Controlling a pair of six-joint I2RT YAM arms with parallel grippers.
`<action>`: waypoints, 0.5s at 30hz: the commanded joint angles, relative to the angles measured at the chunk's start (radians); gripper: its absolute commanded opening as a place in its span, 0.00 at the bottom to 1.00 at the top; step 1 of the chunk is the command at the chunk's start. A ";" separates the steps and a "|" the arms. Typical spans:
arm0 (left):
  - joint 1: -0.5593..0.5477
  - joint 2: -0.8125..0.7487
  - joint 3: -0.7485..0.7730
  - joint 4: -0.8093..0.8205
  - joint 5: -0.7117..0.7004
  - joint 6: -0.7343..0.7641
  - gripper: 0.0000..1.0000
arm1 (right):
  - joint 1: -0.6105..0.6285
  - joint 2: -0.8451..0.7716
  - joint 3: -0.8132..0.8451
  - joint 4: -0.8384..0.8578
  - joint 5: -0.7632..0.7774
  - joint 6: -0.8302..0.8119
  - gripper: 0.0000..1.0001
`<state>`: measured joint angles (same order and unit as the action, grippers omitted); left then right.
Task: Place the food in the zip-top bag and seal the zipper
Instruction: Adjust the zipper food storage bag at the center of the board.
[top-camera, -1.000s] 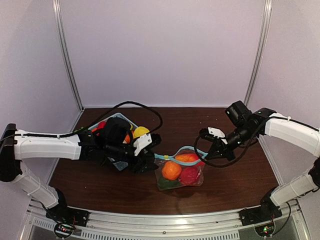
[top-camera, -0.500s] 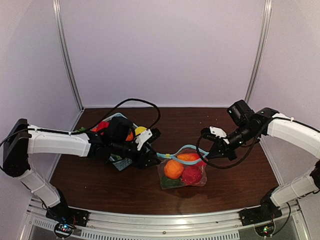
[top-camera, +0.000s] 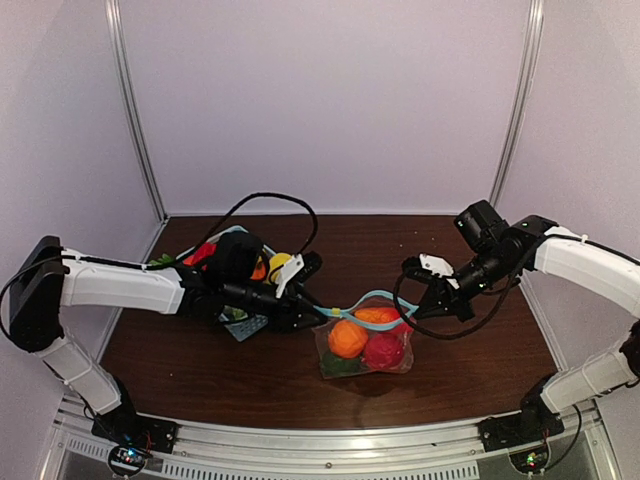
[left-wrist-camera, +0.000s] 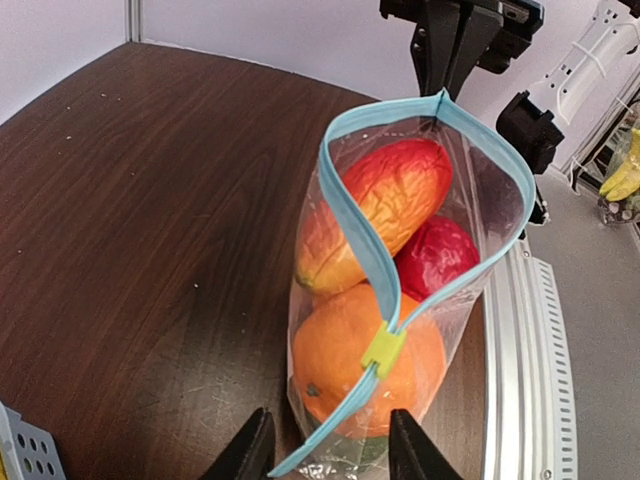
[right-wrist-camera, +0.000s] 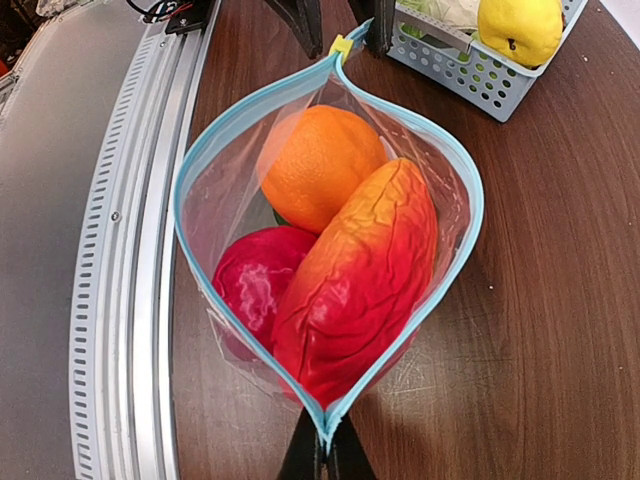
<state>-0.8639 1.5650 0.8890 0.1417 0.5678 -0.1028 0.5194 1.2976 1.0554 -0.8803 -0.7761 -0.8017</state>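
Clear plastic bag (left-wrist-camera: 478, 210): lies mid-desk (left-wrist-camera: 150, 200), mouth gaping, food (right-wrist-camera: 360, 270) inside.
Zipper (left-wrist-camera: 355, 230): unsealed; yellow slider (left-wrist-camera: 383, 348) sits at its left end.
Left pincer (left-wrist-camera: 328, 442): parted, straddling the strip by the slider, likely to run it along.
Right pincer (right-wrist-camera: 322, 452): pinched tight on the strip's opposite end, anchoring it taut.
Basket (right-wrist-camera: 470, 75): beyond, holding a yellow fruit (right-wrist-camera: 520, 25).

Clear bag (left-wrist-camera: 482, 195), light-blue zipper (left-wrist-camera: 351, 216), yellow slider (left-wrist-camera: 383, 349) — orange fruit (left-wrist-camera: 338, 372), red fruit (left-wrist-camera: 436, 256).

Green food (top-camera: 336, 368) lies mostly hidden beneath the orange (top-camera: 346, 338).
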 joint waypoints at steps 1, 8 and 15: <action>0.000 0.029 0.013 0.047 0.054 0.011 0.35 | -0.006 -0.002 -0.008 0.002 0.006 0.002 0.00; 0.000 0.040 0.026 0.026 0.066 0.018 0.19 | -0.007 -0.001 -0.008 0.001 0.012 0.007 0.00; 0.000 -0.027 0.010 0.008 0.071 0.027 0.00 | -0.040 0.013 -0.004 -0.004 -0.005 0.018 0.00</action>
<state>-0.8639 1.5944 0.8928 0.1398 0.6197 -0.0937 0.5037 1.2984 1.0554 -0.8799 -0.7765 -0.7975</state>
